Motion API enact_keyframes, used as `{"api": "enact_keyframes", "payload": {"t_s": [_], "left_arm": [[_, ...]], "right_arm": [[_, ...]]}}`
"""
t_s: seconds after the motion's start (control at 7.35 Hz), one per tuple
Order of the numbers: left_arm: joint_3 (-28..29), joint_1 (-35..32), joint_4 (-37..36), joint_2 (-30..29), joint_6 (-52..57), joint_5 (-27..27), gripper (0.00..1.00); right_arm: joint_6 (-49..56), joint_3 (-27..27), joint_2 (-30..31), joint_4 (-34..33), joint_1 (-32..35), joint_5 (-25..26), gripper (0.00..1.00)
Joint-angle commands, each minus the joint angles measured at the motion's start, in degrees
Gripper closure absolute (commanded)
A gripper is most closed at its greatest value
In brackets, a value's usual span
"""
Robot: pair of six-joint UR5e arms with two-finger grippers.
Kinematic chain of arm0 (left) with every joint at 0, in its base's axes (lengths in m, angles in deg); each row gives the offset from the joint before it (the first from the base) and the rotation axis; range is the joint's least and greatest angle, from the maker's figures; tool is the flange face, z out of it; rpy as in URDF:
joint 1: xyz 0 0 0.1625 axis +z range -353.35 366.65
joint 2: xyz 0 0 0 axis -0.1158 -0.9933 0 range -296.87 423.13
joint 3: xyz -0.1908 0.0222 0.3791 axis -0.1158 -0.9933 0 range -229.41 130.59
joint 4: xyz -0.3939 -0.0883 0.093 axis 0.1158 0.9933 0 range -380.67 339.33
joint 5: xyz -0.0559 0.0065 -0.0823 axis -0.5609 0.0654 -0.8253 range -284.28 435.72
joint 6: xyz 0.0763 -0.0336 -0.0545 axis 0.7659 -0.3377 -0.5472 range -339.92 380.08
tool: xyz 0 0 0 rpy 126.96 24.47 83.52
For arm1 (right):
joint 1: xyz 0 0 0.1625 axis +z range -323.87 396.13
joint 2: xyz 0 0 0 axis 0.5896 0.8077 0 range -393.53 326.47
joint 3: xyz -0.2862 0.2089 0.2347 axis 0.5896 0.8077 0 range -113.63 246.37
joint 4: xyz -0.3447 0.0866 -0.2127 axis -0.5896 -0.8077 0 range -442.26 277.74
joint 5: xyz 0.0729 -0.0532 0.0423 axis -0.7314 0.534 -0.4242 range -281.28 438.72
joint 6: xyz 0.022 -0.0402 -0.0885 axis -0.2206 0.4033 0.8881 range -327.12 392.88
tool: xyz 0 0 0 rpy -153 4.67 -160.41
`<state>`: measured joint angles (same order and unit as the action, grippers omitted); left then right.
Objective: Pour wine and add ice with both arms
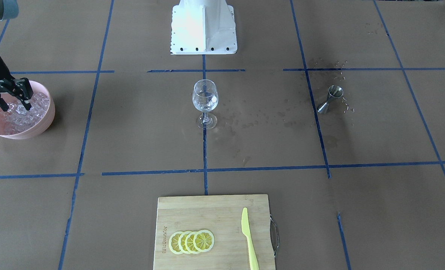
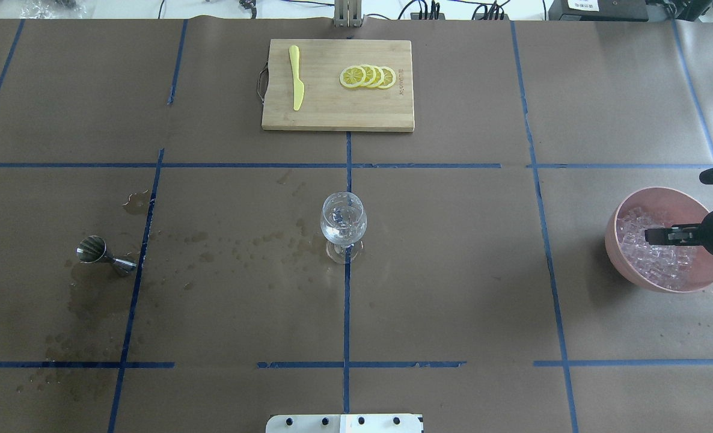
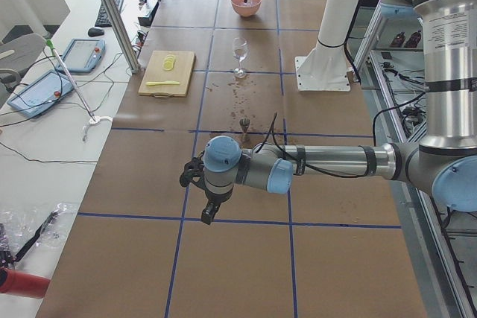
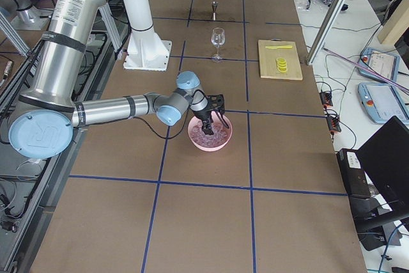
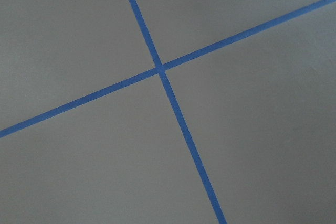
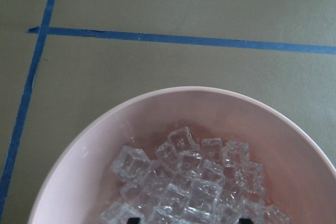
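A wine glass (image 1: 205, 101) stands at the table's centre with a little clear wine in its bowl; it also shows in the overhead view (image 2: 343, 221). A pink bowl (image 1: 47, 119) holds a heap of clear ice cubes (image 1: 33, 111). My right gripper (image 1: 16, 107) is closing, its fingertips down among the ice (image 2: 651, 258) in the bowl (image 2: 622, 255). The right wrist view shows the ice (image 6: 189, 182) and the bowl's rim (image 6: 105, 124). My left gripper (image 3: 196, 199) hovers well above bare table far from the glass; I cannot tell whether it is open.
A steel jigger (image 1: 331, 98) stands on the robot's left side among wet spots (image 2: 224, 249). A wooden cutting board (image 2: 332, 114) at the far edge carries lemon slices (image 2: 368, 77) and a yellow knife (image 2: 296, 78). The white pedestal (image 1: 203, 26) is at the robot's side.
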<state>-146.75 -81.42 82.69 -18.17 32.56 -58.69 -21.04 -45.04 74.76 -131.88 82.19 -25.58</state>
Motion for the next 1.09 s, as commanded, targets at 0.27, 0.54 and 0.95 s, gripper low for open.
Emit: {"api": "enact_keyframes", "payload": {"t_s": [0.27, 0.54, 0.95], "left_arm": [[0.04, 0.0, 0.0, 0.09, 0.0, 0.02, 0.0], [0.04, -0.09, 0.09, 0.09, 0.0, 0.02, 0.0], [0.04, -0.09, 0.18, 0.09, 0.0, -0.06, 0.0]], "right_arm": [[0.04, 0.48, 0.0, -0.04, -2.12, 1.9, 0.86], [0.65, -0.04, 0.0, -0.04, -1.77, 1.99, 1.0], [1.01, -7.84, -0.7, -2.75, 2.43, -1.85, 1.0]]}}
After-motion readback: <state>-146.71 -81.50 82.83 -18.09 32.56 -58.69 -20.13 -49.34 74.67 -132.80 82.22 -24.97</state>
